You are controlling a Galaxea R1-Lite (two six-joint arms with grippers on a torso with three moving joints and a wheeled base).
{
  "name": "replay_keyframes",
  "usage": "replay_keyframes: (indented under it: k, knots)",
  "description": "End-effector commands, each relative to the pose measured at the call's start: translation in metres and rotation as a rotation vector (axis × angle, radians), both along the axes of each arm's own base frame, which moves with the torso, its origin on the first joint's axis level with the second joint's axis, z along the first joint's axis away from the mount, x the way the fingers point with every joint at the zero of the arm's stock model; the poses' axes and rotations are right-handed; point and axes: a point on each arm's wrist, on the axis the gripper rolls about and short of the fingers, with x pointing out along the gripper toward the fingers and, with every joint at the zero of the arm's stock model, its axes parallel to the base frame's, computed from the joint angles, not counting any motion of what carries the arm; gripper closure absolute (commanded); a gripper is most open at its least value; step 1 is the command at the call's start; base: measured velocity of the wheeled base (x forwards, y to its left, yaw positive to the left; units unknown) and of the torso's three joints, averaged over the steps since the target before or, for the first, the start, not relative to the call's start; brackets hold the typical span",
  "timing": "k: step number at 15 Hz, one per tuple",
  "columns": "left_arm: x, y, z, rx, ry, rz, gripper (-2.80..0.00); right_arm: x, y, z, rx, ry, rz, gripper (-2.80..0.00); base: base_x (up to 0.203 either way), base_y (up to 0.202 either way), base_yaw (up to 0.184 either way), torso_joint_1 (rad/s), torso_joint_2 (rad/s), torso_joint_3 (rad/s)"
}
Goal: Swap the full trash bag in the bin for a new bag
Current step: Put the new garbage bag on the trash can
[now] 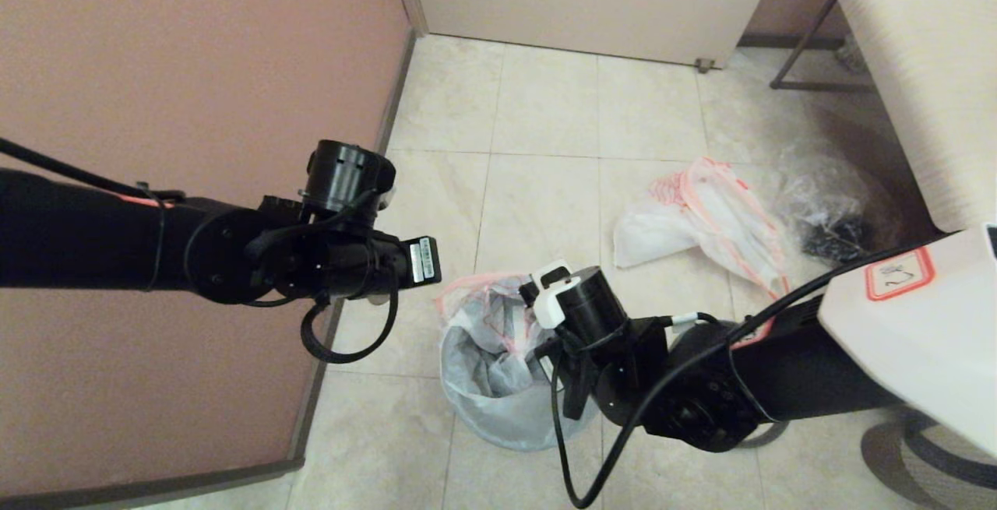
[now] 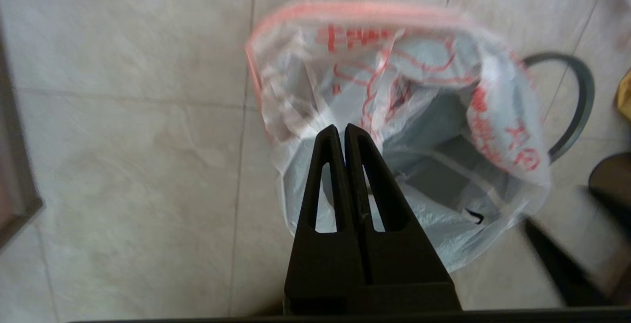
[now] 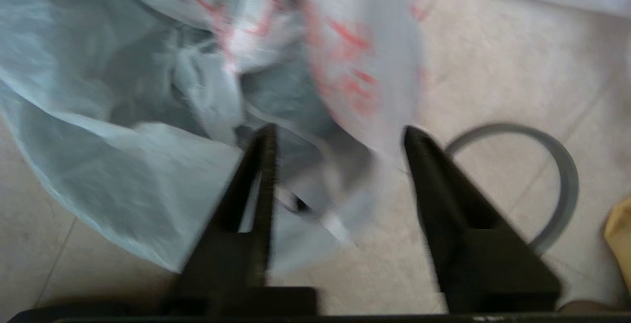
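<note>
The bin [image 1: 498, 409] stands on the floor tiles, and the new bag [image 1: 487, 323], white with orange-red lettering, hangs loosely in it. In the left wrist view my left gripper [image 2: 341, 126] is shut, its tips above the new bag [image 2: 394, 116], holding nothing. My right gripper [image 3: 340, 133] is open at the opposite side, with nothing between its fingers. The full trash bag [image 1: 701, 218] lies on the floor beyond the bin. In the head view both wrists hide the fingers.
The grey hoop [image 2: 581, 96] lies flat on the floor beside the bin, also visible as the grey hoop [image 3: 562, 165]. A yellow bag [image 3: 618, 234] sits past it. A clear crinkled bag [image 1: 826, 206] lies by a pale seat [image 1: 919, 66]. A brown wall [image 1: 195, 66] runs on the left.
</note>
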Motion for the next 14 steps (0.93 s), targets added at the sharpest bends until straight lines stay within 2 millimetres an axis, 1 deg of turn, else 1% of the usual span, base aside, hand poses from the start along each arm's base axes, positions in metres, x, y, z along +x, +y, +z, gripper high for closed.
replay_keyframes:
  k: [1, 3, 4, 5, 7, 10, 12, 14]
  knots:
    - [-0.008, 0.004, 0.015, -0.012, -0.039, 0.001, 0.0, 0.011, 0.02, -0.018, -0.036, 0.023, 0.006, 0.0, 0.0, 0.0, 0.0, 0.0, 0.0, 0.0]
    - [-0.015, 0.007, 0.025, -0.002, -0.037, -0.004, 0.0, 0.023, 0.036, -0.026, -0.08, 0.046, 0.0, 0.0, 0.0, 0.0, 0.0, 0.0, 0.0, 0.0]
    - [-0.015, 0.008, 0.027, 0.001, -0.03, -0.003, 0.0, 0.027, 0.044, -0.031, -0.104, 0.061, 0.001, 0.0, 0.0, 0.0, 0.0, 0.0, 0.0, 0.0]
    - [-0.015, 0.008, 0.026, 0.003, -0.027, -0.003, 0.0, 0.027, 0.052, -0.038, -0.133, 0.078, 0.004, 0.0, 0.0, 0.0, 0.0, 0.0, 0.0, 0.0]
    - [-0.013, 0.009, 0.025, 0.003, -0.026, 0.003, 0.0, 0.03, 0.063, -0.06, -0.176, 0.103, 0.009, 0.0, 0.0, 0.0, 0.0, 0.0, 0.0, 0.0]
    - [-0.013, 0.01, 0.025, 0.004, -0.025, 0.006, 0.0, 0.045, 0.073, -0.088, -0.206, 0.122, -0.002, 0.0, 0.0, 0.0, 0.0, 0.0, 0.0, 0.0]
    - [-0.013, 0.01, 0.026, 0.001, -0.03, 0.007, 0.0, 0.064, 0.075, -0.104, -0.22, 0.114, -0.01, 0.0, 0.0, 0.0, 0.0, 0.0, 0.0, 0.0]
    - [-0.013, 0.011, 0.027, 0.0, -0.03, 0.008, 0.0, 0.081, 0.069, -0.126, -0.287, 0.115, 0.005, 0.0, 0.0, 0.0, 0.0, 0.0, 0.0, 0.0]
